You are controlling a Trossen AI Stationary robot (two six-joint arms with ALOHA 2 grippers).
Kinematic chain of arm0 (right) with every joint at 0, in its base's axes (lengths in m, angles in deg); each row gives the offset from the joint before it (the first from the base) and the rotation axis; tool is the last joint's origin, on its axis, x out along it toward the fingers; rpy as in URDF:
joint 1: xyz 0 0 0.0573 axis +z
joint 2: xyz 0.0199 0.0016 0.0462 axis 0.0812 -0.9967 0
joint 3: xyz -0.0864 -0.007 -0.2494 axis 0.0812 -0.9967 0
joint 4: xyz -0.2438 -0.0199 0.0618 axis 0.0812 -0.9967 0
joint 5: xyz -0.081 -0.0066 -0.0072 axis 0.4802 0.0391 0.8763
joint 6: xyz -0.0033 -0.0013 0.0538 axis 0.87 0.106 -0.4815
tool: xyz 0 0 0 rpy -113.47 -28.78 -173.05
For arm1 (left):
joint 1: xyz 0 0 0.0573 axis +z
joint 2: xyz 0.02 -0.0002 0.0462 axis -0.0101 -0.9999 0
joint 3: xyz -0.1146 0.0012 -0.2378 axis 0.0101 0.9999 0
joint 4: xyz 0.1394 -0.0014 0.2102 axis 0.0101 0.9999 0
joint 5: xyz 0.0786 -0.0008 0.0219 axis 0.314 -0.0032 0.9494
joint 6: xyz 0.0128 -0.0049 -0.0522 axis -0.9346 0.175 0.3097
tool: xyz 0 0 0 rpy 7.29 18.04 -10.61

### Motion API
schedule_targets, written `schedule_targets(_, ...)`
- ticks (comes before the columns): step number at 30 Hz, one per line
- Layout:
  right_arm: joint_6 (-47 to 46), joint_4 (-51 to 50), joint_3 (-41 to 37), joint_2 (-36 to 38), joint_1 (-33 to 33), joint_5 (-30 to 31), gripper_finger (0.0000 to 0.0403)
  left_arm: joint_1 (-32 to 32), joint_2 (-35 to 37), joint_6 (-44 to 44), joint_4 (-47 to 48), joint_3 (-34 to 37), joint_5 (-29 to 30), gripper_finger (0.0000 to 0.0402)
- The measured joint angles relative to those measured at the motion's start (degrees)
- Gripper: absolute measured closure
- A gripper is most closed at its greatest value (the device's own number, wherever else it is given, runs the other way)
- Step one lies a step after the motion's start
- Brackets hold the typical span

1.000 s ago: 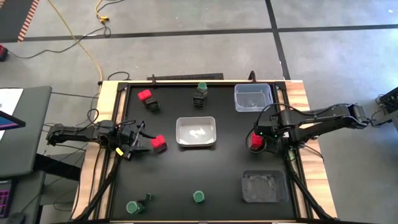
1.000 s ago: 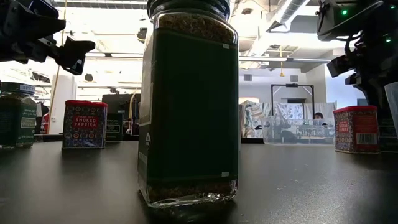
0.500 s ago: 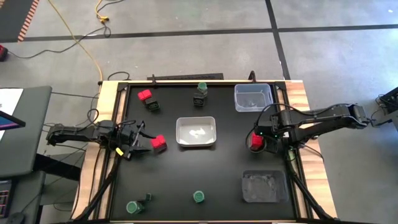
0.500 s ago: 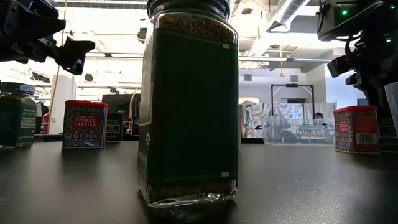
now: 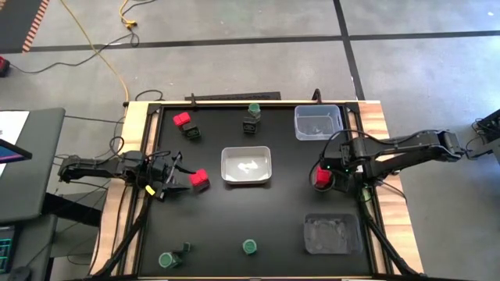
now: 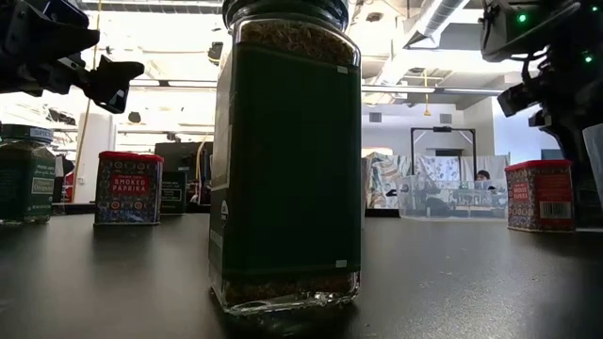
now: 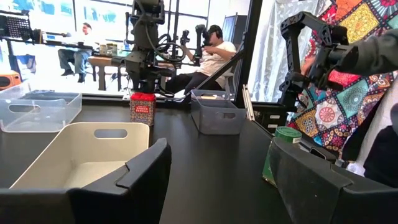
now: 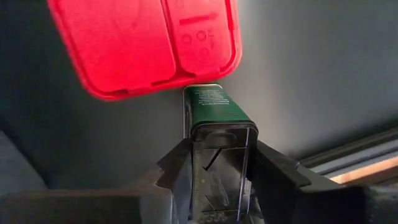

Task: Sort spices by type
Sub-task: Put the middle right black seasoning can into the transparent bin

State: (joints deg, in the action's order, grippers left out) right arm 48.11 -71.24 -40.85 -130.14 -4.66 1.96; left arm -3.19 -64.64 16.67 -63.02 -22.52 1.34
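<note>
- One green-labelled jar [image 8: 214, 102] is clamped in my right pincer [image 8: 221, 163], a finger on each side, near the table's [image 5: 273, 211] right edge.
- Touching or just beside it – I cannot tell which – stands a red box [image 5: 320, 178], its lid filling much of my right wrist view.
- Ahead of my left pincer [image 7: 217, 155], by the table's left edge, a second red box [image 5: 199, 180] stands just beyond the fingertips; the fingers are spread wide with nothing between them.
- A third red box [image 5: 181, 119] stands at the far left, a dark tin [image 5: 191, 132] just beside it.
- A green-lidded jar [image 5: 251, 117] stands at the far edge, near the middle.
- Two more green-lidded jars stand along the near edge – one at the left [image 5: 166, 259], one near the middle [image 5: 249, 247], which looms close and upright in the low view.
- Between my two pincers lies a white tray [image 5: 247, 150].
- A clear tray [image 5: 318, 108] sits at the far right, a grey tray [image 5: 332, 221] at the near right.
</note>
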Motion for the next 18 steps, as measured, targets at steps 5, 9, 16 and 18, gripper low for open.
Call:
schedule_targets(5, -0.73, -5.04, 4.60, 0.00, -0.14, 0.12, 0.0241, -0.02, 0.01, 0.00, 0.00, 0.01, 0.02, 0.0143)
schedule_targets(9, -1.03, -8.89, 8.54, 0.00, -0.14, 0.55, 0.0241, 0.00, 0.02, 0.00, 0.00, 0.01, 0.02, 0.0143)
schedule_targets(16, 0.34, -13.40, 15.60, 0.02, -0.14, 2.16, 0.0241, 0.00, 0.02, 0.00, 0.00, 0.00, 0.01, 0.0143)
schedule_targets(18, 2.17, -13.45, 17.65, 0.02, -0.53, 3.85, 0.0241, 0.00, 0.02, 0.00, 0.00, 0.00, 0.02, 0.0143)
